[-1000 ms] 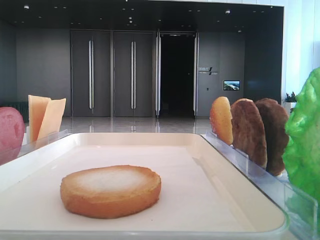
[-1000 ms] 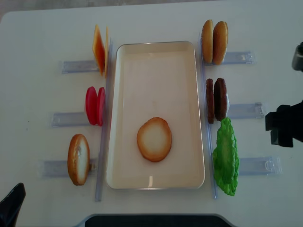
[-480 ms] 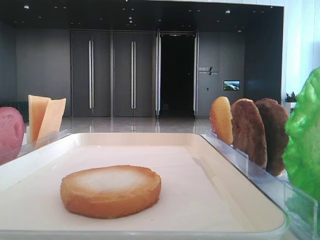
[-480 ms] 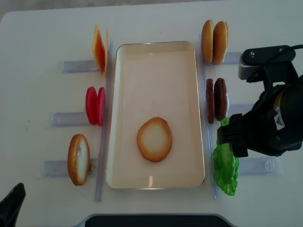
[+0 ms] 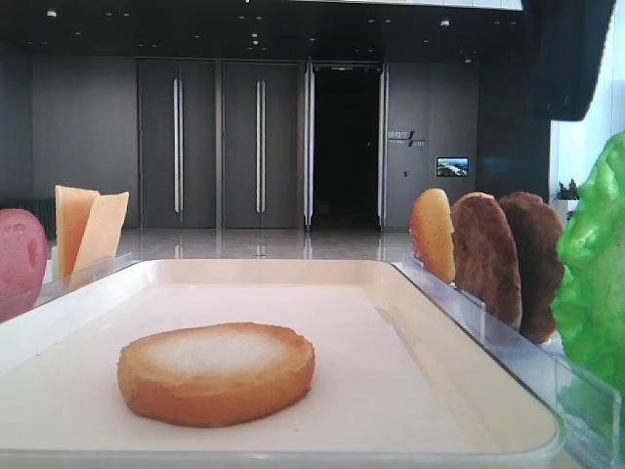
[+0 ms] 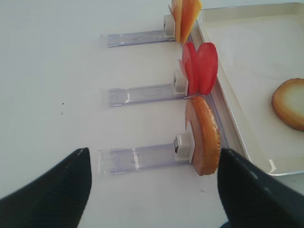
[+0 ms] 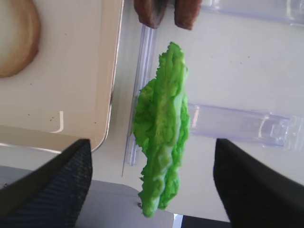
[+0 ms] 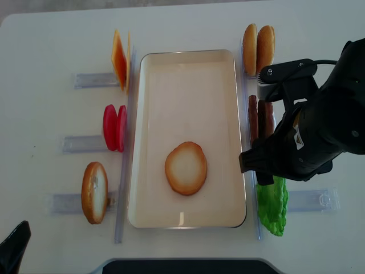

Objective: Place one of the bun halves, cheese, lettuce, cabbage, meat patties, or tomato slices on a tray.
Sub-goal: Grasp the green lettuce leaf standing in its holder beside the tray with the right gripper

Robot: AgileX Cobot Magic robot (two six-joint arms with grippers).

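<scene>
A tray point(image 8: 188, 63) sits at the middle of the table point(image 8: 45, 45), its long sides running from the near edge to the far edge. One bun half point(image 8: 186, 168) lies flat in the tray's near half. Along the tray's left side, items stand on edge in holders: cheese point(image 8: 120, 59) toward the far edge, tomato slices point(image 8: 114, 127) midway, another bun half point(image 8: 94, 192) toward the near edge. Along the right side: two bun halves point(image 8: 258, 49) at the far end, meat patties point(image 8: 259, 119) midway, lettuce point(image 8: 271, 210) nearest. The right arm point(image 8: 311, 137) hangs above the patties and lettuce, partly covering both.
</scene>
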